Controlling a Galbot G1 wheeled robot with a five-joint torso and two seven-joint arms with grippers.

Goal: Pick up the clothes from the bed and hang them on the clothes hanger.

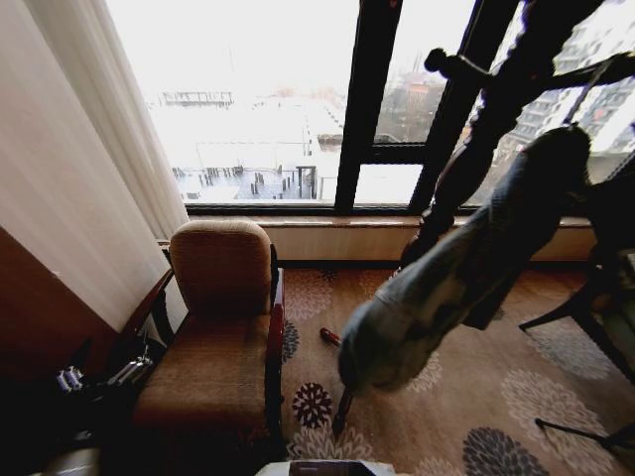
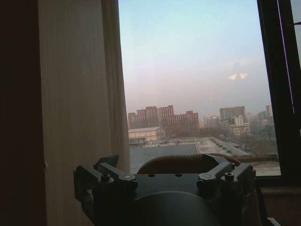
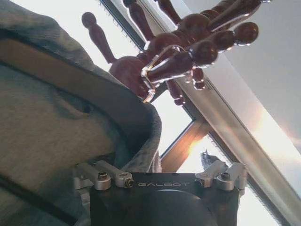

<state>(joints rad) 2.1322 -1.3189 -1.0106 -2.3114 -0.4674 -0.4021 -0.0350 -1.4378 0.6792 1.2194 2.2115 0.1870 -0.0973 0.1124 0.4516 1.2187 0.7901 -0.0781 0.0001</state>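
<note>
1. The right gripper (image 3: pixel 160 181) is sitting just beside the jacket (image 3: pixel 51 117), under the knobbed pegs of a wooden coat stand (image 3: pixel 178 52); its fingers are apart.
2. The jacket (image 1: pixel 446 288) is hanging in a slack drape off the dark coat stand (image 1: pixel 496 109), well above the carpet (image 1: pixel 476 397). The bed is not appearing.
3. Handling judgement: the denim is looking soft and limp but fairly weighty; it is likely folding wherever unsupported. The collar or shoulder seam is offering the firmest hold.
4. The left gripper (image 2: pixel 164 181) is idling, facing the window (image 2: pixel 197 94) and curtain (image 2: pixel 80 94) above an armchair (image 1: pixel 218 327); its fingers are apart.
5. Hidden: the jacket's sleeves are staying unclear against the window glare; a thin wire hanger hook is making itself out over a peg of the stand.
</note>
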